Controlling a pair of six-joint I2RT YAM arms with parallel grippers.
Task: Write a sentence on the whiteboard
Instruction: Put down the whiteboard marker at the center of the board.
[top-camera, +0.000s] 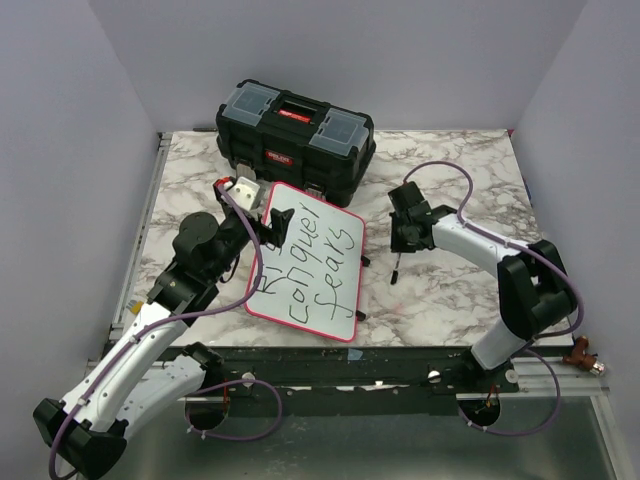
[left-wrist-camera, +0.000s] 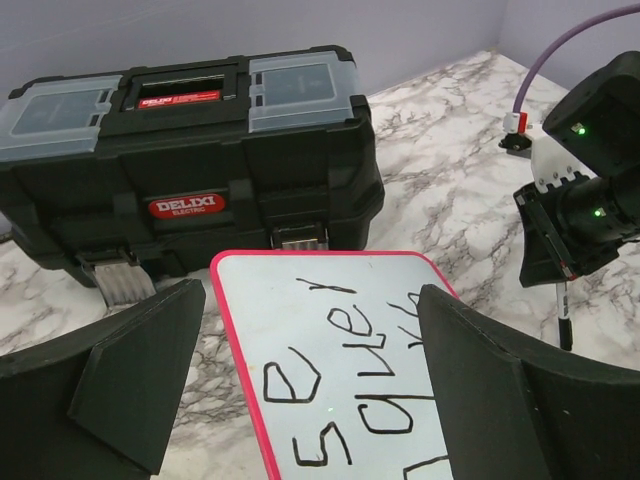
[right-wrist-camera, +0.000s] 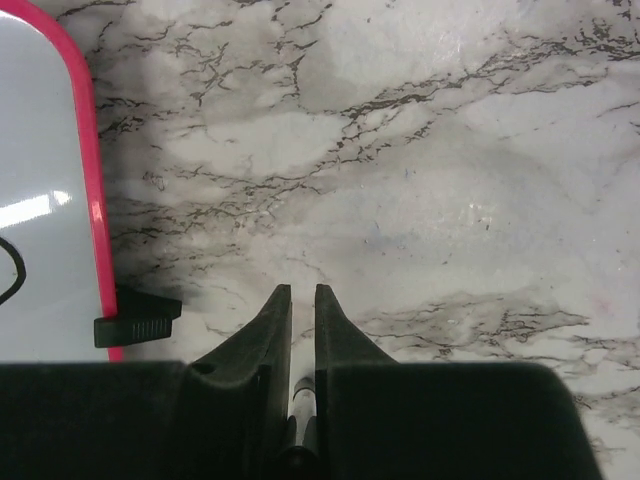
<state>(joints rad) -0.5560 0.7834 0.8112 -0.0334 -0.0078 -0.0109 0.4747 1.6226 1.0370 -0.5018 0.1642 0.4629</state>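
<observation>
The whiteboard (top-camera: 345, 290), white with a pink-red rim, lies at the table's middle in front of the toolbox. The sentence (top-camera: 310, 262) is written on it in black letters over three lines. My left gripper (top-camera: 265, 225) hovers over the board's far left corner. In the left wrist view the left gripper (left-wrist-camera: 310, 330) is wide open, with the whiteboard (left-wrist-camera: 300, 300) and the sentence (left-wrist-camera: 360, 370) below it. My right gripper (top-camera: 400, 240) is to the right of the board, shut on a thin black marker (top-camera: 397, 268) that points down at the table. The right wrist view shows the right gripper (right-wrist-camera: 303, 295) and the marker (right-wrist-camera: 303, 400).
A black toolbox (top-camera: 295, 135) with a red label stands behind the board; it also shows in the left wrist view (left-wrist-camera: 190, 150). A small black foot (right-wrist-camera: 135, 322) sticks out from the whiteboard's rim (right-wrist-camera: 85, 150). Marble table (top-camera: 450, 160) stretches to the right.
</observation>
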